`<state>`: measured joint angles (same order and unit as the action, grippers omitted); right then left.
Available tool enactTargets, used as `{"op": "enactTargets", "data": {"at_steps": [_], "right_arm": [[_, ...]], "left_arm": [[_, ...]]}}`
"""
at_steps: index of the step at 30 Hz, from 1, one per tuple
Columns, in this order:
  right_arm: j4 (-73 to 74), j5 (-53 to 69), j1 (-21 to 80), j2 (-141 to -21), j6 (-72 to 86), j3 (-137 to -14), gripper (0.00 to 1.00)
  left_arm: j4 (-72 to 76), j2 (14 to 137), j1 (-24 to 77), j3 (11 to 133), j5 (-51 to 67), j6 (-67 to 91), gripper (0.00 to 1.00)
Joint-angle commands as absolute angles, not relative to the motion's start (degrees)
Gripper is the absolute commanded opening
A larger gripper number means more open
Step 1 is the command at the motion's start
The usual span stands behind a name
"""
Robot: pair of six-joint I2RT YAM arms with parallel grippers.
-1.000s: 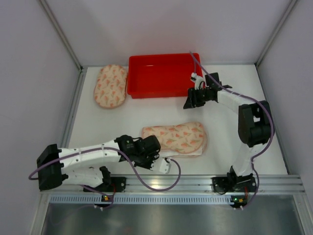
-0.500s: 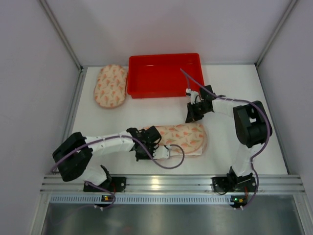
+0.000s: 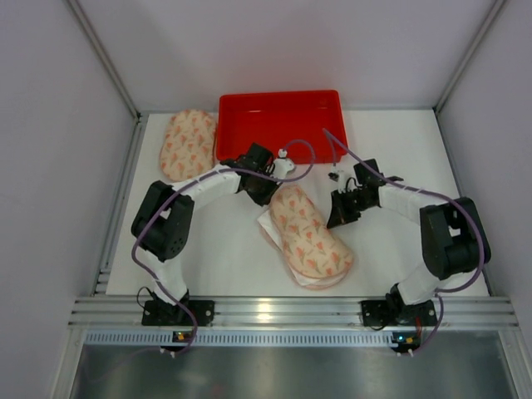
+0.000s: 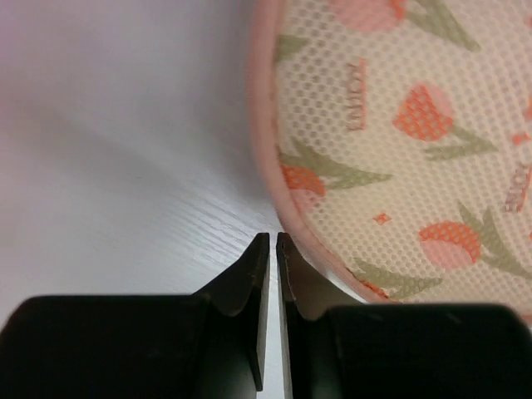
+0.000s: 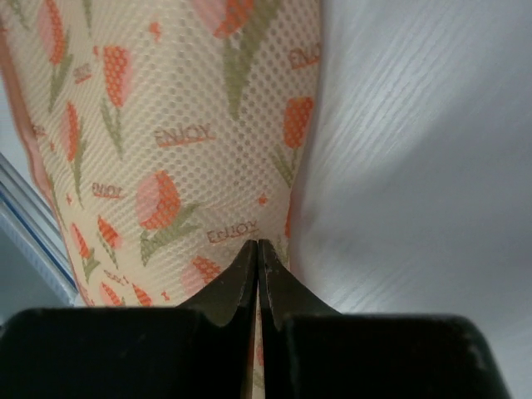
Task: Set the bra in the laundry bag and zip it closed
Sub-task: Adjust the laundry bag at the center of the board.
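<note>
**Left gripper (image 4: 270, 238) nearly shut at the bag's far end, right gripper (image 5: 257, 243) shut at its side**

The left gripper's jaws stand drawn in to a hairline slit. The pink rim of the laundry bag (image 3: 307, 237) runs against the outer side of one finger. No mesh is caught between them. The right gripper's fingers meet fully, tips over the bag's edge, with nothing visibly held.

The tulip-print mesh bag lies diagonally in the middle of the white wood-grain table (image 3: 208, 241), and a white layer shows along its left edge. The bra itself cannot be made out.

At the back of the table sits a red bin (image 3: 278, 129), and a second tulip-print pouch (image 3: 189, 145) lies just left of it. Plain pale walls (image 3: 274, 41) enclose the table on three sides. An aluminium rail (image 3: 274, 309) carrying both arm bases runs along the near edge.
</note>
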<state>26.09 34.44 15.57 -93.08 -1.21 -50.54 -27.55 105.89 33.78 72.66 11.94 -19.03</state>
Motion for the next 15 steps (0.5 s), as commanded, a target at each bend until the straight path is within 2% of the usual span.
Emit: {"op": "enactTargets", "data": {"at_steps": [1, 5, 9, 15], "right_arm": [[28.6, 37.9, 15.4, -87.4, -3.5, -49.8, 0.00], [28.7, 37.7, 14.1, -85.7, -3.8, -49.7, 0.00], [27.3, 36.2, 12.0, -87.1, -2.7, -50.4, 0.04], [23.1, 35.2, 10.7, -93.4, -0.4, -53.3, 0.04]], "left_arm": [[-25.9, 104.9, 30.8, 77.4, 14.5, -11.2, 0.15], [-32.2, 97.4, 25.9, 72.8, 18.1, -10.9, 0.19], [-40.5, 92.9, 25.3, 67.0, 22.5, -9.6, 0.22], [-40.7, 95.4, 25.3, 61.2, 31.0, -1.2, 0.21]]}}
